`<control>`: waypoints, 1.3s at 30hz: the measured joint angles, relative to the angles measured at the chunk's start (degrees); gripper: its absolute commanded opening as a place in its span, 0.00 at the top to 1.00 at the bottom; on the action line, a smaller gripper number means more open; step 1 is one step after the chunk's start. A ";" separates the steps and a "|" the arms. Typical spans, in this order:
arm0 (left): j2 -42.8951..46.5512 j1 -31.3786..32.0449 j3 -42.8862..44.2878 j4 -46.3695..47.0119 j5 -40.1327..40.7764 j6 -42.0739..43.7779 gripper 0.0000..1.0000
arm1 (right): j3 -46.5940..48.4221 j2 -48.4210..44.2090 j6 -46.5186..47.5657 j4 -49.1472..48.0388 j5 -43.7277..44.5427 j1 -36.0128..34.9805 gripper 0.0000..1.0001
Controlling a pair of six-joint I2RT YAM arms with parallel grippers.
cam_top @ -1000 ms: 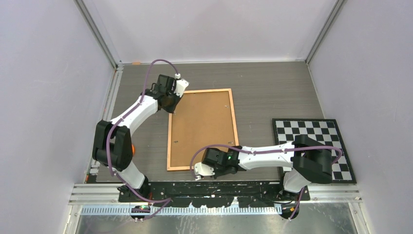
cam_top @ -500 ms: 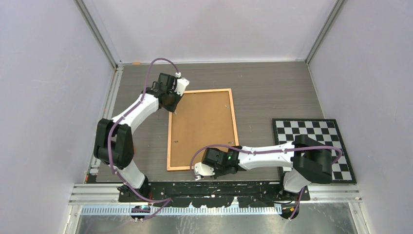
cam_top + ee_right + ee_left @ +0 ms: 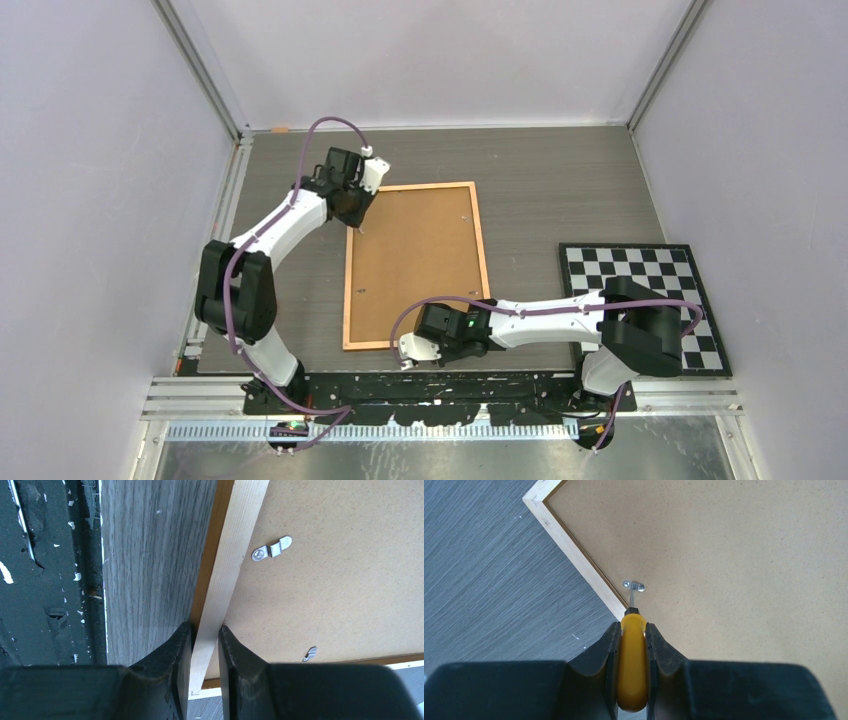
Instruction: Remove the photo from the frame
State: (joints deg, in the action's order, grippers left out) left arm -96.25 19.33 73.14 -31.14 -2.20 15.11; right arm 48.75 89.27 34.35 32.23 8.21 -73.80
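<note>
**A:** Where's the photo sitting?

**B:** It isn't showing. The frame [image 3: 347, 290] is lying back-up in the middle of the worktop [image 3: 560, 190], its long axis running bottom to top in the overhead view. I'm guessing the photo is lying face-down under the backing board [image 3: 415, 262].

**A:** Jaws?

**B:** Left jaws are pinching a yellow screwdriver [image 3: 631, 670]. Right jaws are pinching the frame by its bottom edge in the overhead view, likely steadying it.

**A:** What's the next move hinging on?

**B:** The metal clip [image 3: 636, 585], sitting just inside the frame's upper-left corner. It's lying dead ahead of the blade, with the tip appearing to touch its tab. Left jaws are the nearer ones. I'm reading it as needing a sideways swing of the tab. Another clip [image 3: 271, 550] is showing in the right wrist view.
</note>
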 measured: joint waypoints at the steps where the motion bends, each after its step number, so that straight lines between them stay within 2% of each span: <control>1: -0.20 0.00 0.26 -0.02 -0.04 0.00 1.00 | 0.00 0.00 0.00 0.00 0.00 0.00 0.73; 11: -1.79 0.00 2.32 -0.33 -1.07 -0.48 1.00 | 0.00 0.00 0.00 0.02 0.00 0.00 0.73; 19: -3.52 0.42 4.31 0.76 -5.84 -2.54 1.00 | 0.00 0.00 -0.02 0.02 0.00 0.00 0.71; 24: -3.21 0.46 4.74 0.22 -8.09 -3.67 1.00 | 0.07 -0.26 -0.17 0.11 -0.74 0.72 0.50; 26: -2.21 0.28 4.74 -0.76 -8.76 -4.28 1.00 | 0.13 -0.44 -0.42 0.07 -1.75 2.49 0.43; 31: 5.29 -1.03 4.07 -2.93 -10.54 -5.77 1.00 | 2.71 -3.78 -3.98 2.91 -7.08 9.68 0.39; 36: 14.93 -2.45 0.68 -3.52 -12.50 -7.23 1.00 | 8.92 -9.68 -12.26 1.73 -12.09 19.43 0.30; 39: 18.47 -2.86 -1.18 -4.13 -13.33 -7.61 1.00 | 9.64 -12.79 -18.40 -1.40 -13.75 26.86 0.29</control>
State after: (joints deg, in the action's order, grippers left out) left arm -77.78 16.47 71.96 -35.27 -15.53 7.51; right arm 58.39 76.49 15.94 30.83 -5.54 -46.94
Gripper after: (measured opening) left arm 0.191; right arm 0.697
